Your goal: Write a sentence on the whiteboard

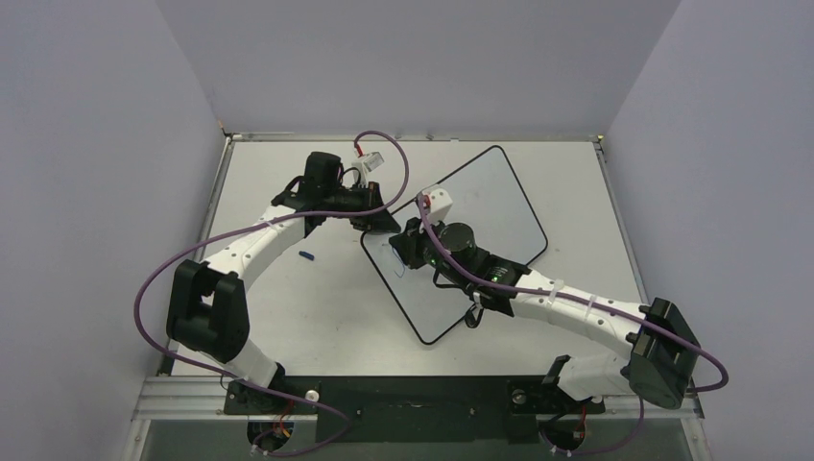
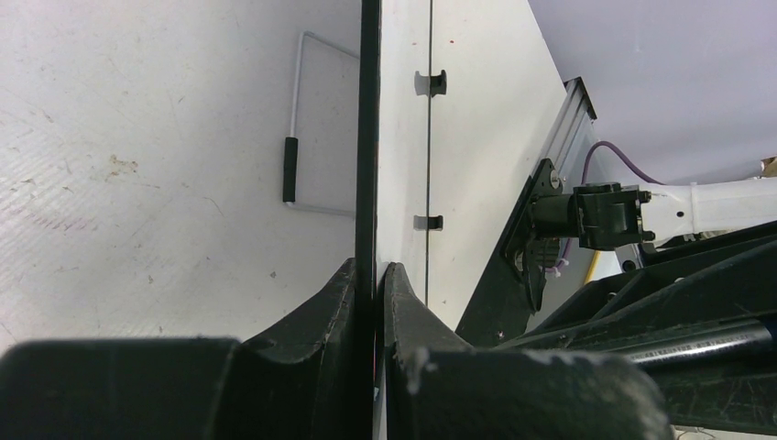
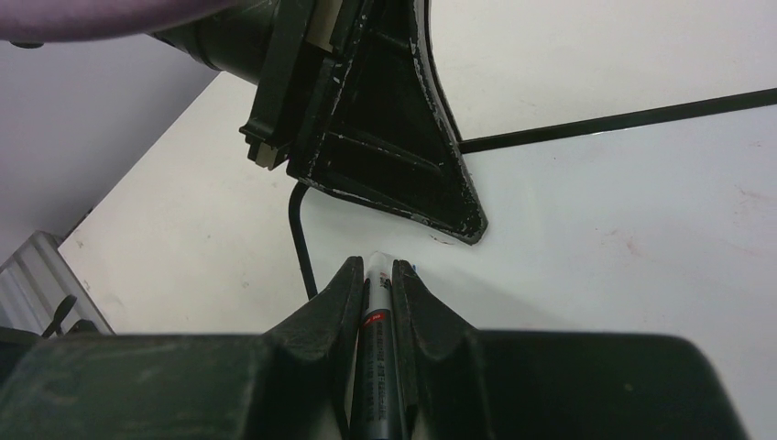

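here, whiteboard [image 1: 490, 206]: skewed on the table [image 1: 288, 317], right of centre, one corner toward the near edge.
left gripper [image 2: 371, 275]: pressed together on the board's black left edge, pinning it.
right gripper [image 3: 378, 270]: pinching a marker [image 3: 377, 316], tip down by the board's left corner.
sentence [image 3: 415, 269]: barely begun; only a short blue curve beside the tip.
risk, slip: board skidding and strokes wobbling if the edge pinch loosens.
risk, pressure: marker riding up in the pinch if pushed down hard.
risk, crowding: bump against the left gripper on leftward strokes.
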### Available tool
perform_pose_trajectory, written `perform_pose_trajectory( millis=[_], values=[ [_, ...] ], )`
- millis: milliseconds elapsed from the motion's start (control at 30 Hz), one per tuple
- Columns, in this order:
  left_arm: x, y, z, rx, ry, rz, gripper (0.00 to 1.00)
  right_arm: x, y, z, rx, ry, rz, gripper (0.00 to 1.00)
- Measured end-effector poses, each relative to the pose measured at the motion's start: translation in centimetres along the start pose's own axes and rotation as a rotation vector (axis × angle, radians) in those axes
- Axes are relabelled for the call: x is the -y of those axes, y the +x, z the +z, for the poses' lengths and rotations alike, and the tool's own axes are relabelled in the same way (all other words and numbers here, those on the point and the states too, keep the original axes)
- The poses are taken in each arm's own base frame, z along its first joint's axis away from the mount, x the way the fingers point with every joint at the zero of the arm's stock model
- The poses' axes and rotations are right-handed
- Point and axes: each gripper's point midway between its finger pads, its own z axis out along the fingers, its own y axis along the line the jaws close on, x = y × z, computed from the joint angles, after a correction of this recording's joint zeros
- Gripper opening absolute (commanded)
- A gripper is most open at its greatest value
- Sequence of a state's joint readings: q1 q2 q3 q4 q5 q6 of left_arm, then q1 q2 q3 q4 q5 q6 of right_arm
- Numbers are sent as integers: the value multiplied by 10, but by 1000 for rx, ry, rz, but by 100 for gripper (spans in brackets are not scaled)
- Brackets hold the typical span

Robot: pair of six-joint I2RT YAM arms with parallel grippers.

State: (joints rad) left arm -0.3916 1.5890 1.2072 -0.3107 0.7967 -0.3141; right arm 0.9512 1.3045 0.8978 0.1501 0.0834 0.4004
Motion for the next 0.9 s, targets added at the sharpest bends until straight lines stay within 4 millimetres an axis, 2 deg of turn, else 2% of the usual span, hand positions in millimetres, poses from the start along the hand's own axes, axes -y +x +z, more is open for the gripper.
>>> perform_pose_trajectory(
  millis=[600,733,900],
  values=[
    [-1,0,0,1,-4,3,0,14,-9,1,26,41,1,0],
    [1,0,0,1,-3,6,0,17,-10,-6,18,47,-5,0],
    [1,0,1,1,-4,6,0,13,-28,-23,62,28,2,0]
  ],
)
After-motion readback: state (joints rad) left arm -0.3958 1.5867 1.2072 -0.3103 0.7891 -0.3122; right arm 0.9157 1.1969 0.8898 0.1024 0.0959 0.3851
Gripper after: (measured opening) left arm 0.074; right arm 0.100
